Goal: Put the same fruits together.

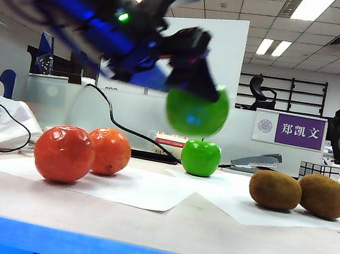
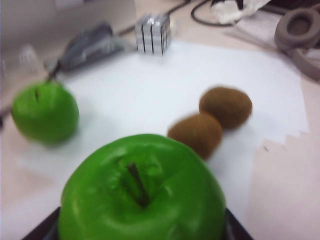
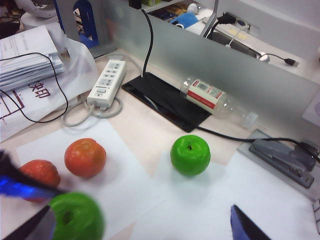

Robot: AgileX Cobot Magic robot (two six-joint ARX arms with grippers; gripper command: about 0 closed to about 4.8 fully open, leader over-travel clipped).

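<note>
I work in an office. I see long ceiling lights (image 1: 311,6), black desk chairs (image 1: 259,90), a gray stapler (image 3: 283,156), a white power strip (image 3: 105,82), a stack of papers (image 3: 27,60) and a purple name sign (image 1: 289,129) on a desk wall.

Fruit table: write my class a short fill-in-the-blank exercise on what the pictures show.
1. The left claw holds a green ____ in the air.
2. The second apple rests on the table between the two oranges and the two ____.
3. The right claw is ____ and holds nothing.

Missing words: apple; kiwis; open
</note>
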